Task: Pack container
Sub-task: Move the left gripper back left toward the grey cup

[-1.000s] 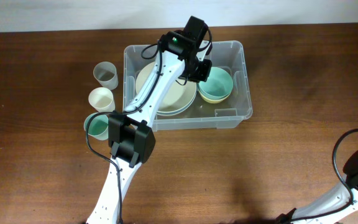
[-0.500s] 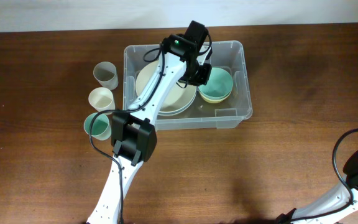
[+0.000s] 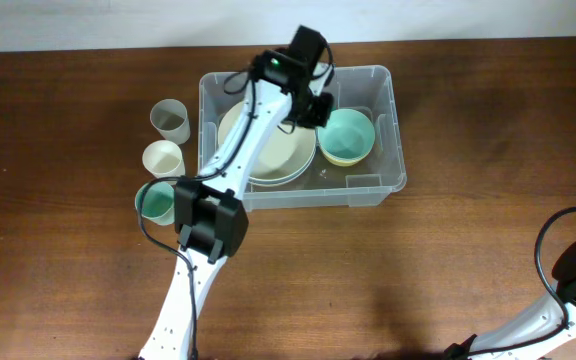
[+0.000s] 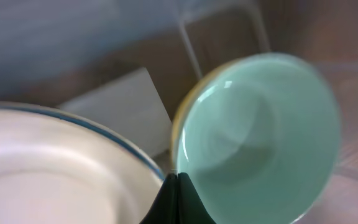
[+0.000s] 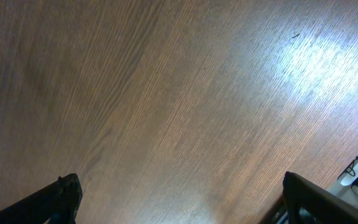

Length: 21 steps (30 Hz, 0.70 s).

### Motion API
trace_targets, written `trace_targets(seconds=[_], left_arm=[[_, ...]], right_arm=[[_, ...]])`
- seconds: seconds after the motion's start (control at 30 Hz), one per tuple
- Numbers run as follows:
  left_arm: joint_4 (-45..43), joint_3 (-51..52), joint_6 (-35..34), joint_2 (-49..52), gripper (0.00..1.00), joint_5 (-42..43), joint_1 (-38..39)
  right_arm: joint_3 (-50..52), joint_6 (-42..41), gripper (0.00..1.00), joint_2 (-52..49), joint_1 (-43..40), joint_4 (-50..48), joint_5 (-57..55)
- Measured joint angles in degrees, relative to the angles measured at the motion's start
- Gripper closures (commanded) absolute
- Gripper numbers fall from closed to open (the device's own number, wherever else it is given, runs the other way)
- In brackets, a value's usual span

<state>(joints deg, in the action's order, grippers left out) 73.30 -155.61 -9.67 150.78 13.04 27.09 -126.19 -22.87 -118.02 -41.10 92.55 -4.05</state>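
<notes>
— Where does the container point(image 3: 395, 172) sit?
— On the worktop point(image 3: 68, 260), toward its far edge. Inside, a cream plate point(image 3: 268, 155) lies on the left. On the right a mint-green bowl point(image 3: 348, 133) nests in a yellow bowl point(image 3: 340, 161).
— And the left pincer point(image 3: 316, 108)?
— It hangs inside the container, over the spot where plate and bowl meet. The wrist view shows its fingertips point(image 4: 164, 209) pressed together with nothing between them.
— The right pincer point(image 5: 179, 179)?
— Spread wide above the wooden worktop, gripping nothing.
— Anything outside the container?
— Three cups stand just left of it: a grey cup point(image 3: 170, 121), a cream cup point(image 3: 163, 158) and a green cup point(image 3: 153, 201) partly hidden by the arm.
</notes>
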Motion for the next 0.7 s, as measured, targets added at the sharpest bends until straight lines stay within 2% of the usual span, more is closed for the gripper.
trace_targets(seconds=[0.17, 0.3, 0.43, 0.7], left_arm=[[1.68, -8.52, 1.57, 0.00, 0.99, -0.31, -1.68], [4.44, -16.24, 2.89, 0.00, 0.87, -0.74, -2.45], [9.64, -22.23, 3.26, 0.00, 0.81, -3.52, -3.26], [21.33, -23.65, 2.12, -0.26, 0.74, -12.61, -10.95]], right_arm=[[0.00, -0.02, 0.01, 0.00, 0.00, 0.02, 0.00], [0.00, -0.02, 0.01, 0.00, 0.00, 0.02, 0.00], [0.00, 0.00, 0.01, 0.00, 0.00, 0.02, 0.00], [0.00, -0.02, 0.01, 0.00, 0.00, 0.02, 0.00]])
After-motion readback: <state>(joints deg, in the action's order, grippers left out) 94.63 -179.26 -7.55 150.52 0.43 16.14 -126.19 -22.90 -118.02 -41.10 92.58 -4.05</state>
